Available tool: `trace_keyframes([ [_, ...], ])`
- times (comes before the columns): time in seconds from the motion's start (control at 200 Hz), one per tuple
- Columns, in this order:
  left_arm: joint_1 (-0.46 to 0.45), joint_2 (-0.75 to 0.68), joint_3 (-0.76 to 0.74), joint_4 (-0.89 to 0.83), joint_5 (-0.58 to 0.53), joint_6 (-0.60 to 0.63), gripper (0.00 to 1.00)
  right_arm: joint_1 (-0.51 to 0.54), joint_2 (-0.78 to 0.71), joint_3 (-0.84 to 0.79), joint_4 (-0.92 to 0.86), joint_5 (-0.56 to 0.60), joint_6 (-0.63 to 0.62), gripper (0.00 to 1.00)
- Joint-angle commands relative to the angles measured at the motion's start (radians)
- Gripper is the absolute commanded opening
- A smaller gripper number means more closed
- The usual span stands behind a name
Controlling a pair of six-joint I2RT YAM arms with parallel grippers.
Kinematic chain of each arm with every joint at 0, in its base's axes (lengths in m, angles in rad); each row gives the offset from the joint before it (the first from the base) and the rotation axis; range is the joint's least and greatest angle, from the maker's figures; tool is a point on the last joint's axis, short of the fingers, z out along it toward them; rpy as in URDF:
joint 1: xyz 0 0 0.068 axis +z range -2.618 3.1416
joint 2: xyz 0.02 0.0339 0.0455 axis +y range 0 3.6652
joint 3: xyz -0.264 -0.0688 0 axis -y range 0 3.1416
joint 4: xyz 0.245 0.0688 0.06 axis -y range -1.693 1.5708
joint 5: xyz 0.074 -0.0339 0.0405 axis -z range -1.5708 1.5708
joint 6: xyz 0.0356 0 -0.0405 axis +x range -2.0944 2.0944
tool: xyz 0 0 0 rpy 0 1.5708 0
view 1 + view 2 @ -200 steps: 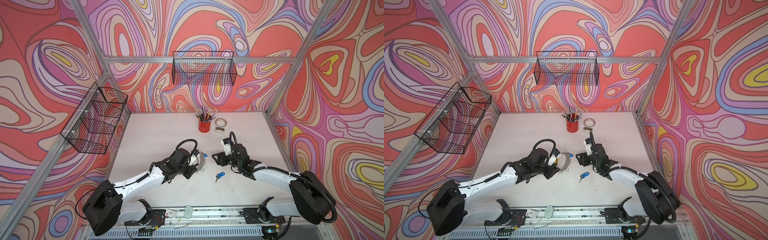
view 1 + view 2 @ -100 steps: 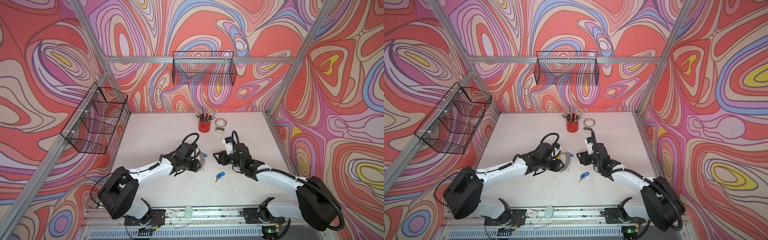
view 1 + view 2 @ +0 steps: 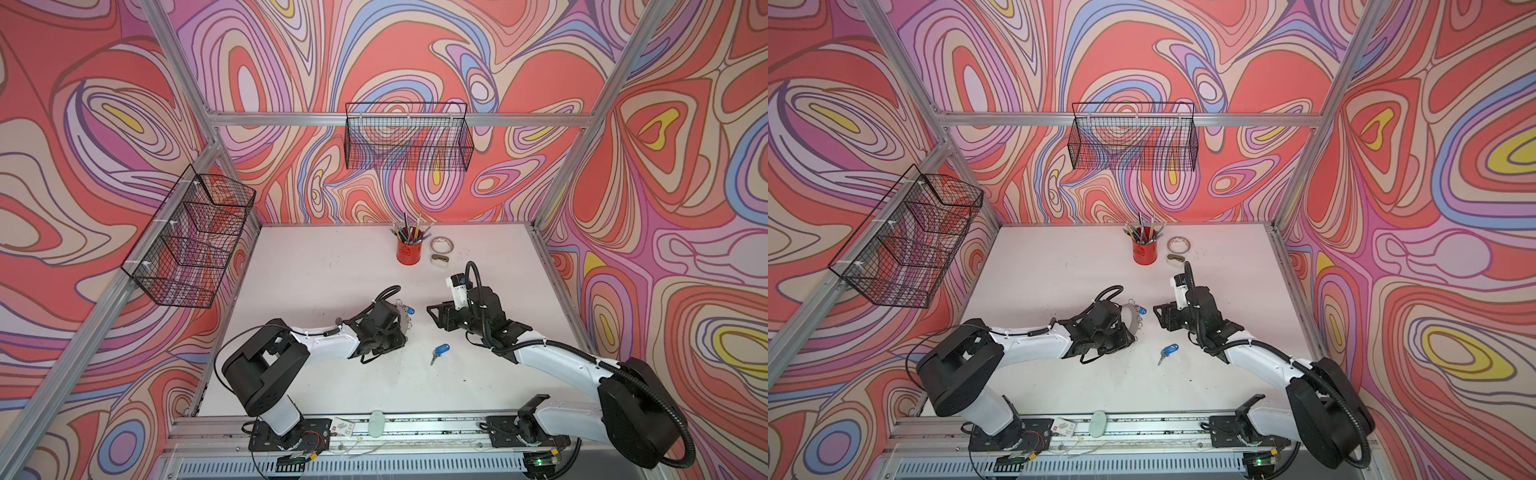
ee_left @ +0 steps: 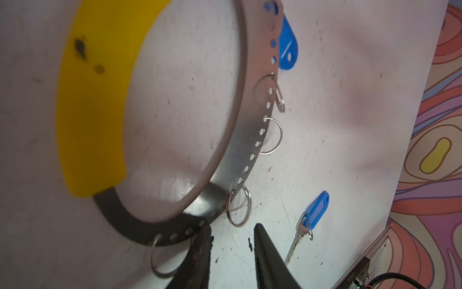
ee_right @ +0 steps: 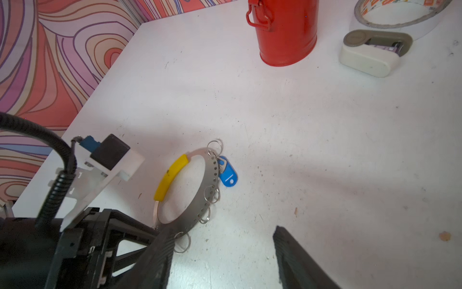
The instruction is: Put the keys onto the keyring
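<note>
Progress: about half, by my reading. First key (image 5: 227, 176), blue tag, looks hooked on far side of keyring (image 4: 245, 150). Second key (image 3: 439, 352) loose on worktop (image 3: 316, 266), near-right of hoop, apart from it; still to attach.
Keyring lies flat mid-worktop: perforated steel band, yellow segment (image 4: 95, 100), spare wire loops (image 4: 271, 135).
left pincer (image 4: 231, 232): narrow gap, bare worktop between tips, one tip at band edge, nothing grasped.
right pincer (image 5: 221, 229): released, empty.

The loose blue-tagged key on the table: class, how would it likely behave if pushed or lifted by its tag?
Lying flat, the key probably slides rather than rolls. Its blue tag hangs on a small split ring, so the blade likely dangles and swings.
</note>
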Motion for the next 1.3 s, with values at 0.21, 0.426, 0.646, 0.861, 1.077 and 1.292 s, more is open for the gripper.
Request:
trace_keyframes([
  [0.21,-0.018,0.054,0.02,0.027,-0.083,-0.138,0.24,-0.002,-0.005,-0.015,-0.014,0.016,-0.013,0.68],
  [0.426,-0.026,0.023,-0.011,0.095,-0.098,-0.219,0.24,0.0,0.003,-0.013,-0.009,0.009,-0.015,0.68],
  [0.646,0.001,-0.149,-0.081,0.103,-0.158,-0.192,0.33,0.007,0.032,-0.003,-0.008,0.005,-0.035,0.64],
  [0.861,0.122,-0.437,-0.18,-0.028,-0.182,0.021,0.5,0.156,0.126,0.078,-0.124,0.198,-0.115,0.64],
  [1.077,0.319,-0.784,-0.175,-0.373,-0.059,0.255,1.0,0.292,0.288,0.186,-0.222,0.284,-0.18,0.63],
  [1.292,0.572,-0.909,-0.175,-0.51,0.152,0.314,1.0,0.35,0.425,0.29,-0.273,0.253,-0.204,0.59],
])
